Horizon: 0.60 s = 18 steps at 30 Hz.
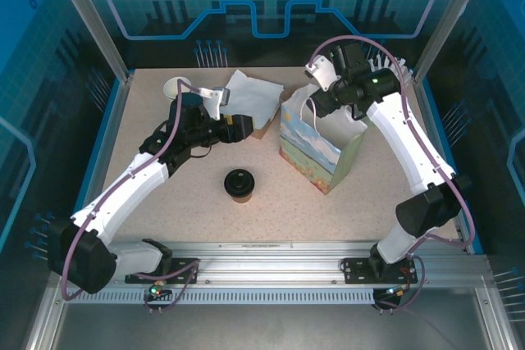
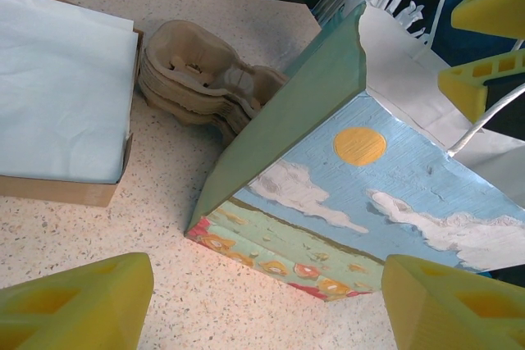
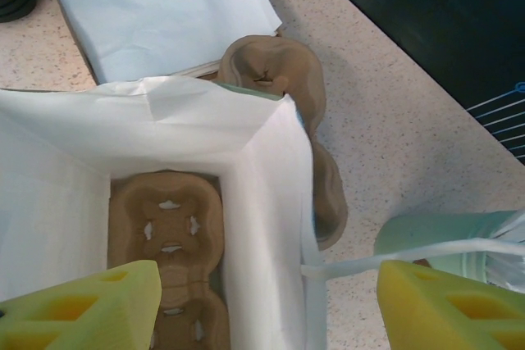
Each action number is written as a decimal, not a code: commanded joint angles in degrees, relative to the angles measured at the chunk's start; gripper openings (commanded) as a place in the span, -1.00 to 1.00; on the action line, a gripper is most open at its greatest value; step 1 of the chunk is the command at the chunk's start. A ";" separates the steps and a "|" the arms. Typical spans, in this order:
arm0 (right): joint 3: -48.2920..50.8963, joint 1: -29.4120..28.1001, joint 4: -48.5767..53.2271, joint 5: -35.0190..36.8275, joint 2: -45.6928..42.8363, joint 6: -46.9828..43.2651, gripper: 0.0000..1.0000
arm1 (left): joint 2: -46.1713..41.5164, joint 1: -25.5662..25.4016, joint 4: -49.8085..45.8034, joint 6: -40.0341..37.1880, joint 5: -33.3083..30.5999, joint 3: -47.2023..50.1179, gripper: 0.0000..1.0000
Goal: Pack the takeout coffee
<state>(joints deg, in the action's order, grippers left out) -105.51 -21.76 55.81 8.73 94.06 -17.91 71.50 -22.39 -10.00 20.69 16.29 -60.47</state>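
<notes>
The takeout coffee (image 1: 239, 184), a small brown cup with a black lid, stands upright on the table in front of both grippers, touched by neither. The painted gift bag (image 1: 316, 149) stands open to its right. My left gripper (image 1: 246, 126) hovers left of the bag, facing its painted side (image 2: 361, 186). It is open (image 2: 267, 301) with nothing between its yellow fingers (image 2: 74, 301). My right gripper (image 1: 310, 104) is open above the bag's rim (image 3: 267, 309), both fingers over the bag, not yet around the white wall (image 3: 262, 202). A pulp cup carrier (image 3: 168, 231) lies on the bag's floor.
A stack of pulp carriers (image 2: 205, 79) sits behind the bag. A cardboard box of pale tissue paper (image 1: 250, 97) lies beside it. A white cup stands at the back left. The bag's white cord handle (image 3: 361, 261) runs by my right finger (image 3: 451, 309).
</notes>
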 commanded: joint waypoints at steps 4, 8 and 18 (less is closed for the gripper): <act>-4.54 -0.57 -2.60 -1.33 -3.15 0.29 0.42 | -1.25 -0.36 -0.37 -0.30 0.41 0.64 0.51; -6.61 -0.59 -4.64 -1.33 -5.12 2.62 0.43 | -1.28 -0.36 -0.71 -0.54 0.01 0.90 0.50; 3.17 -9.54 -17.33 -10.13 -16.43 12.06 0.46 | -5.84 0.96 -1.79 -0.57 -6.07 5.94 0.52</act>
<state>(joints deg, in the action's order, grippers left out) -106.17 -25.71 44.75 4.93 80.07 -9.17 69.08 -22.17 -10.46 20.64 13.26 -56.73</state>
